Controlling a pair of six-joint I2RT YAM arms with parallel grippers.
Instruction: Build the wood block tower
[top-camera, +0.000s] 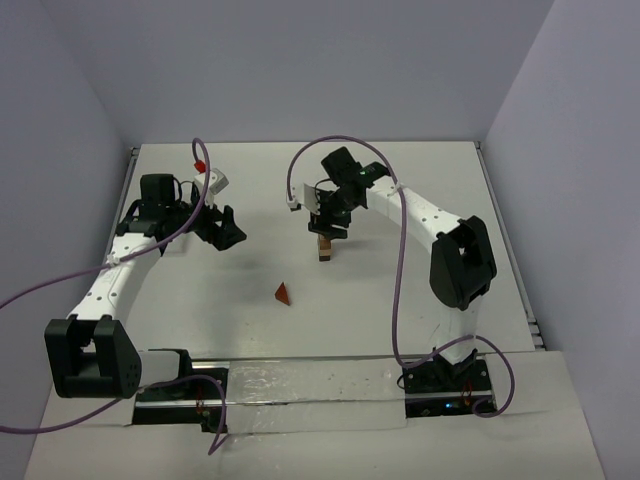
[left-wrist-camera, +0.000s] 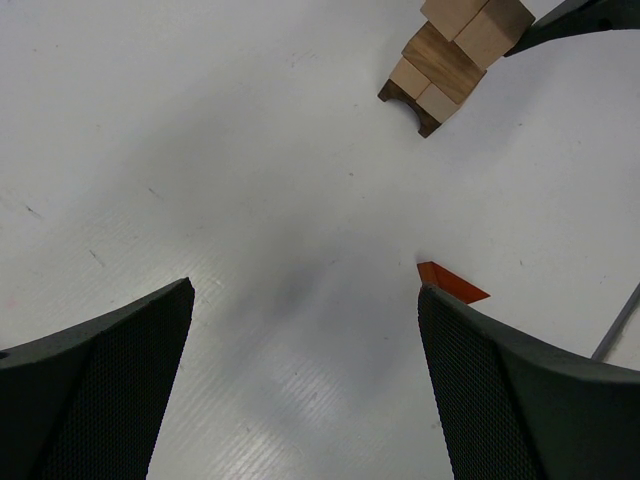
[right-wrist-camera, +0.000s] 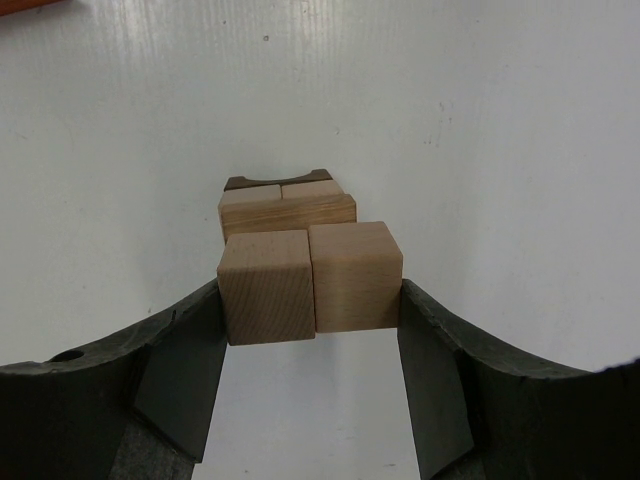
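Note:
The wood block tower (top-camera: 325, 250) stands mid-table: a dark arch base (right-wrist-camera: 278, 180), two small tan cubes and a brown slab (right-wrist-camera: 288, 212). My right gripper (right-wrist-camera: 310, 300) is shut on two tan cubes (right-wrist-camera: 265, 285) held side by side at the top of the stack; I cannot tell whether they rest on it. It shows from above over the tower (top-camera: 328, 228). The tower also shows in the left wrist view (left-wrist-camera: 440, 70). A reddish-orange triangular wedge (top-camera: 284, 293) lies alone on the table, ahead of and below my left gripper (left-wrist-camera: 452, 282). My left gripper (left-wrist-camera: 305, 295) is open and empty (top-camera: 228, 232).
White table (top-camera: 200, 300) with walls on three sides. Purple cables (top-camera: 400, 260) loop over both arms. The arm bases stand at the near edge (top-camera: 440, 380). A right-gripper finger (left-wrist-camera: 580, 18) reaches into the left wrist view beside the tower.

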